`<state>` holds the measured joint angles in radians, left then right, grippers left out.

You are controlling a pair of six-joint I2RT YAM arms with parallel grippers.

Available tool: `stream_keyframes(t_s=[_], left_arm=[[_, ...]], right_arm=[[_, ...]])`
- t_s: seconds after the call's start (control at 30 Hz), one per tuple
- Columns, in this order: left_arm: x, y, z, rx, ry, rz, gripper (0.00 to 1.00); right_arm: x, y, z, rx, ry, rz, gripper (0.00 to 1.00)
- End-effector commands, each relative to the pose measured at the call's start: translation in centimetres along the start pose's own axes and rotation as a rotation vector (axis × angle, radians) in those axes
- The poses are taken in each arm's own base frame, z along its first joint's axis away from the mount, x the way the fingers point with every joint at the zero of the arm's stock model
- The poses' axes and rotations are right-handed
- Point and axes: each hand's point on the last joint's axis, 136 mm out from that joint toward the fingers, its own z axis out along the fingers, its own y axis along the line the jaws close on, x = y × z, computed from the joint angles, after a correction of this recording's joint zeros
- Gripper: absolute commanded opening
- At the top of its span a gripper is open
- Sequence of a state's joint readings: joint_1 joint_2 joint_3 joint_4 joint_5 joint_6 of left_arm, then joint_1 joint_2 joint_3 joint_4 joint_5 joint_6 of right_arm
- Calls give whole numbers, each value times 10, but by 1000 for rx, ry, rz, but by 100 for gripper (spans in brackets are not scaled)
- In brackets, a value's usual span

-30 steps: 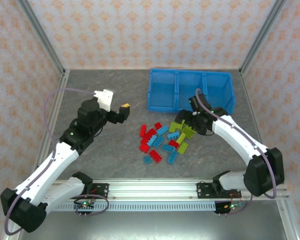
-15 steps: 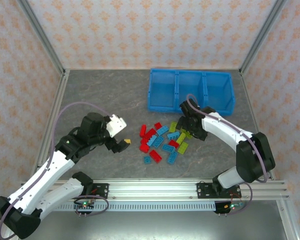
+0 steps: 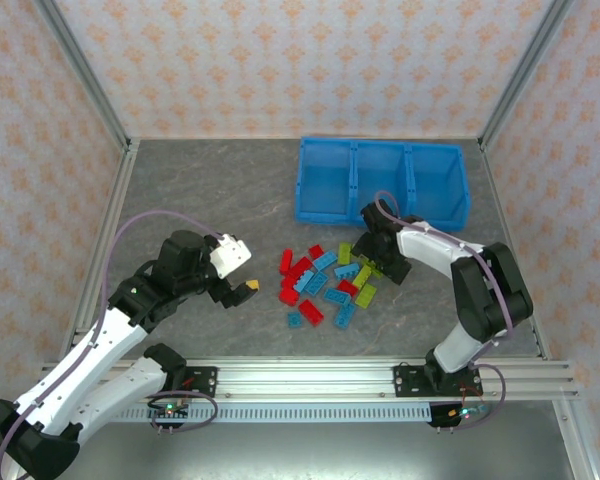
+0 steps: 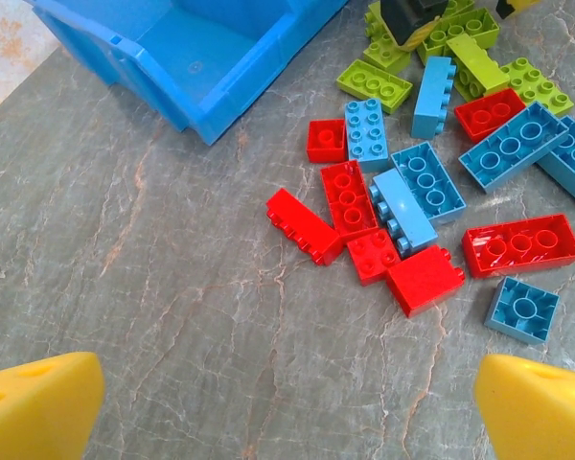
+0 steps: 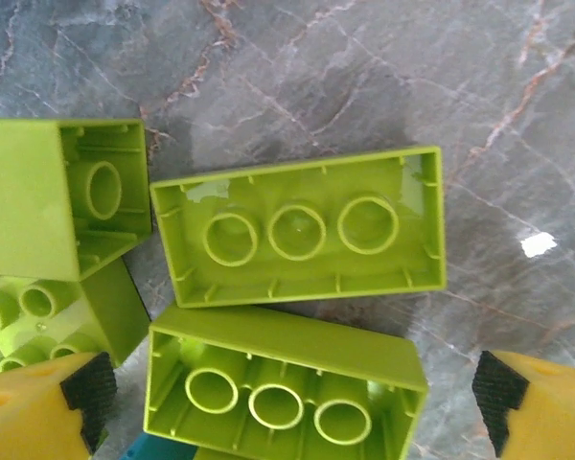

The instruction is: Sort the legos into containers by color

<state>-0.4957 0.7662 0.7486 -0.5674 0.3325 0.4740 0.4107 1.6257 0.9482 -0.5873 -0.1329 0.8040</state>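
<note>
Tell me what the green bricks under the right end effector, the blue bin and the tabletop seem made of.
Green bricks: hard moulded plastic, glossy; thin-walled hollow undersides with tubes, bright highlights.
Blue bin: moulded plastic, smooth with a soft sheen; uniform colour, rounded rim.
Tabletop: grey, marble-veined, matte; perhaps printed laminate or a mat, stone not excluded.

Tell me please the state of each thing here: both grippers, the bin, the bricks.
left gripper: open, holding nothing, above the table.
right gripper: open, holding nothing, low over yellow-green bricks.
bin: upright, no brick visible in its three compartments.
legos: loose in one mixed pile on the table, unsorted.
yellow-green brick: lying hollow side up.
</note>
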Motion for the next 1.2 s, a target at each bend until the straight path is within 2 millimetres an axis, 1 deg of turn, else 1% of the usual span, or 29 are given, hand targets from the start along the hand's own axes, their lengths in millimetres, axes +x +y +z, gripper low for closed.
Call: stream_keyframes(t_s=[0.0, 0.1, 0.17, 0.43, 0.53, 0.6, 0.7, 0.83, 0.93, 1.0, 1.07, 1.13, 1.17], left_arm=[[-4, 5, -1, -27, -15, 26, 100], [-4, 5, 0, -27, -12, 25, 100], [-4, 5, 0, -28, -11, 25, 100], [-3, 6, 1, -28, -3, 24, 100], [-2, 6, 2, -29, 0, 22, 100], [-2, 6, 2, -30, 2, 22, 100], [-3, 7, 3, -29, 1, 21, 100], [-2, 6, 4, -25, 7, 19, 100], [-2, 7, 4, -28, 10, 18, 100], [-3, 8, 4, -31, 8, 16, 100], [-2, 8, 4, -30, 9, 16, 100], [-2, 9, 3, -37, 12, 14, 100], [-2, 9, 3, -39, 12, 15, 100]], right_arm=[[9, -19, 14, 59, 19, 32, 93], [11, -29, 16, 81, 9, 48, 78], [12, -35, 14, 87, -3, 62, 72], [12, -46, -3, 79, -36, 78, 68], [1, -46, -22, 45, -91, 102, 68], [-12, -48, -42, 20, -154, 125, 68], [-37, -50, -72, -24, -252, 173, 67], [-71, -46, -105, -99, -331, 235, 67], [-105, -43, -126, -137, -387, 273, 67], [-134, -41, -138, -148, -431, 299, 67], [-162, -39, -143, -144, -456, 315, 67], [-186, -36, -137, -145, -450, 334, 67], [-198, -34, -131, -142, -440, 346, 67]])
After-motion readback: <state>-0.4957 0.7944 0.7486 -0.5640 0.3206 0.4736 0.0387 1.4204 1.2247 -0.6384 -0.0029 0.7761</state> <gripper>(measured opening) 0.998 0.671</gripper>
